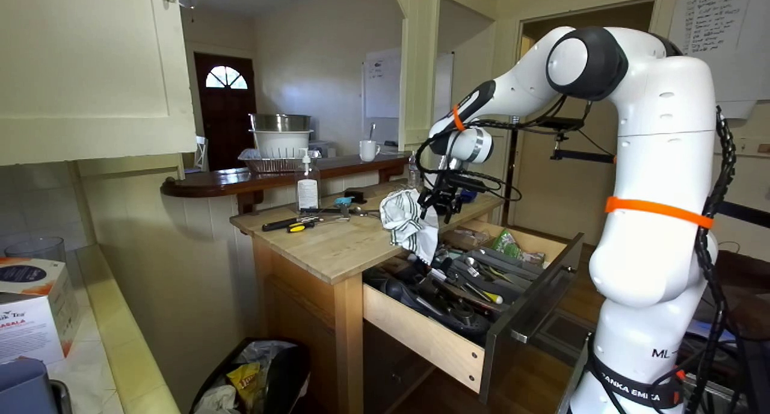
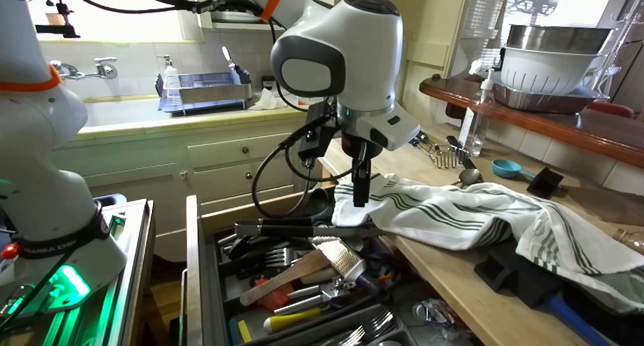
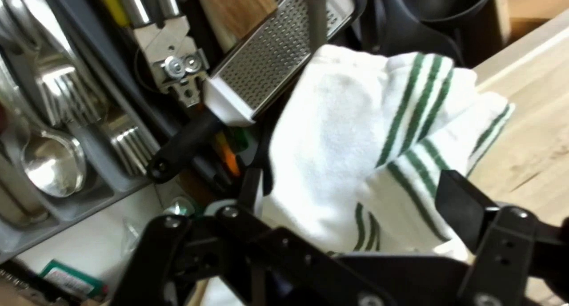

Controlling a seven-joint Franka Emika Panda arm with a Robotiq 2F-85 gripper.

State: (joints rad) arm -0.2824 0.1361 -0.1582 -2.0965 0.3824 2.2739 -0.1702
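Kitchen woodwork frames my remote workspace: a pale counter [image 1: 337, 245] with a crowded drawer [image 1: 421, 336] pulled out beneath it. In an exterior view, I have the white arm [image 1: 665, 161] bent over, its gripper [image 1: 435, 212] pointing down at the end of a towel [image 1: 409, 212], white with green stripes, which lies bunched on the counter's edge and droops above the drawer. Behind it I see a pump bottle [image 1: 308, 191]; a mug [image 1: 369, 151] stands on the raised ledge [image 1: 343, 168].

In an exterior view, the towel stretches in folds along the counter, with one dark finger [image 2: 361, 185] of my gripper in front of its drooping end. A turquoise scoop [image 2: 506, 168] lies farther back, and inside the drawer I make out a wooden spatula [image 2: 287, 278] and a grater [image 2: 342, 258].

In the wrist view, both fingers [image 3: 462, 203] stand spread wide, with the towel's folds showing between them; whether they brush it, I cannot tell. Just left of the towel lies the grater, next to a metal can opener [image 3: 178, 66]; farther left, forks [image 3: 55, 70] and spoons [image 3: 53, 163] fill the slots of a gray tray [image 3: 100, 148].
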